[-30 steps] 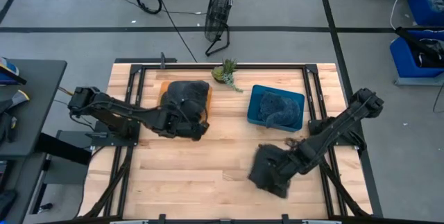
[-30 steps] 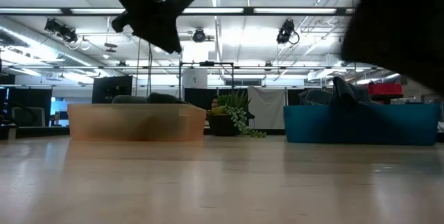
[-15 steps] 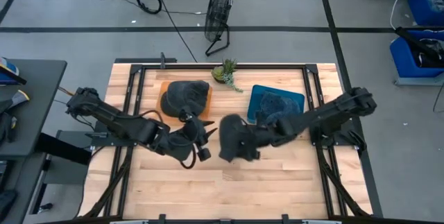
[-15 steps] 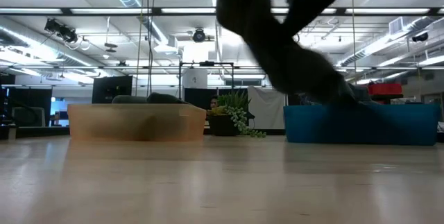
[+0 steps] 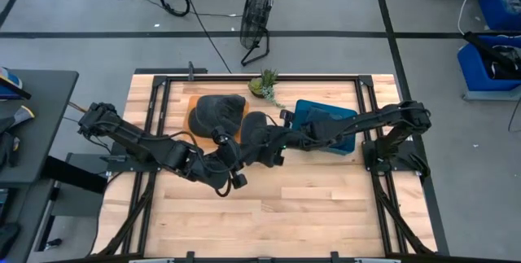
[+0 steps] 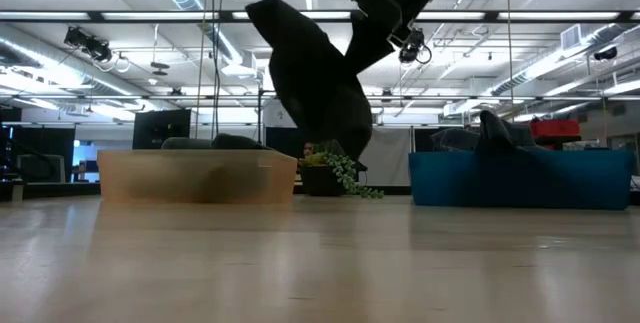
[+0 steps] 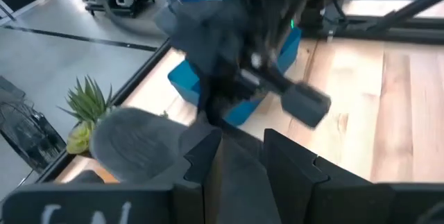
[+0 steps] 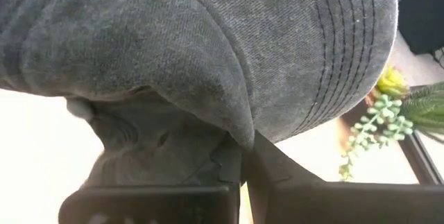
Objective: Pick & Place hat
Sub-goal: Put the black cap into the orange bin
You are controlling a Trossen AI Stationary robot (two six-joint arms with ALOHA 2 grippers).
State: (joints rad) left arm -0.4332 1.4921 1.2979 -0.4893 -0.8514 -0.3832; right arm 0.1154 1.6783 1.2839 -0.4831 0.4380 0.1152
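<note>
My right gripper (image 5: pixel 281 138) reaches across the table from the right, shut on a dark grey cap (image 5: pixel 259 137). It carries the cap in the air just right of the orange tray (image 5: pixel 242 118). Another dark cap (image 5: pixel 213 110) lies on that tray. The low view shows the carried cap (image 6: pixel 315 73) hanging under the gripper (image 6: pixel 385 8). My left gripper (image 5: pixel 234 173) hovers near the table's middle, nearer than the tray. It is open (image 7: pixel 239 158) and points toward the carried cap (image 7: pixel 222 37). My right gripper pinches the cap between its two fingers at an edge of the fabric (image 8: pixel 239 137) beside the stitched brim (image 8: pixel 347 44). Whether that is one layer or several does not show. The cap is lifted clear and hangs below the fingers (image 6: pixel 315 73).
A blue bin (image 5: pixel 326 107) right of the middle holds more dark caps (image 5: pixel 326 126). A small potted plant (image 5: pixel 264 84) stands at the far edge between tray and bin. A black frame borders the table. Bare wood lies on the near half.
My right gripper has swung from the near right of the table up and toward the far left. It has carried the cap through the air to beside the orange tray. My left gripper has drawn away from the tray toward the near edge and risen.
</note>
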